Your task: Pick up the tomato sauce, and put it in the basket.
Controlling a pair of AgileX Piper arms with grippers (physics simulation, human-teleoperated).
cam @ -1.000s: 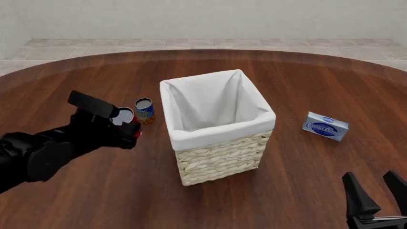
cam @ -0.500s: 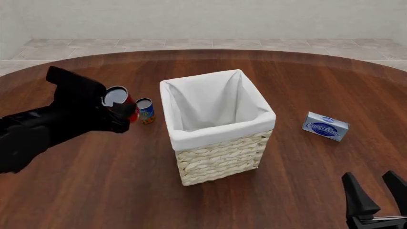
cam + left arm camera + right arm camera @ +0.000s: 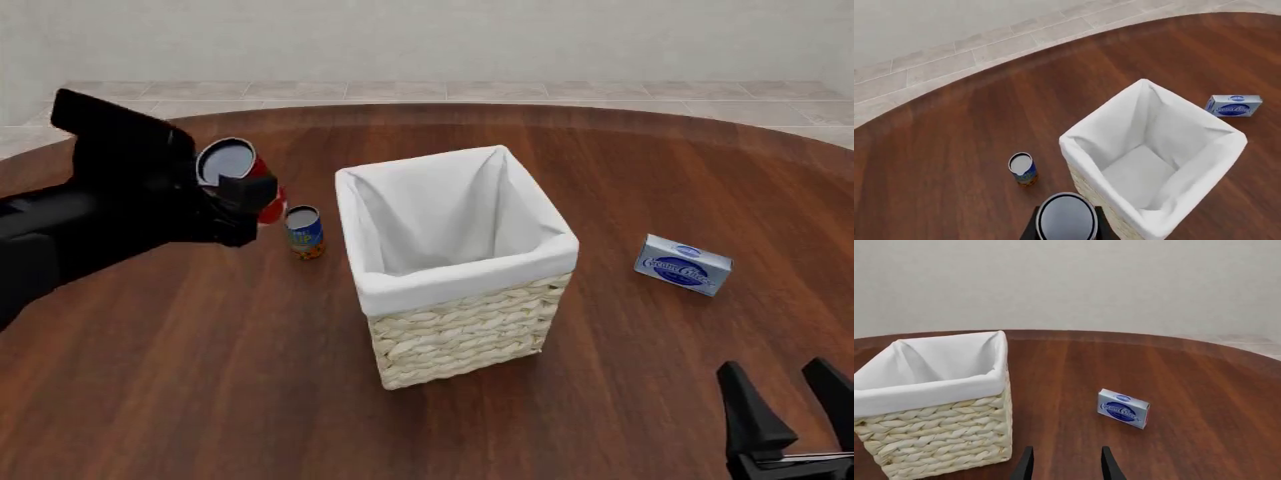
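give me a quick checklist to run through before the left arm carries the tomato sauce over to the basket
1. Can held: tomato sauce sits between the left gripper fingers, off the table. Ok.
2. Height: can looks above the basket rim from the front view. Ok, though depth is hard to judge.
3. Basket open: only white lining shows inside. Ok.
4. Over the opening: can is left of the basket. Not ok.
5. Path: the blue-and-orange can stands on the table, lower than the held can. Ok.
6. Right gripper open, low, away from the basket. Ok.
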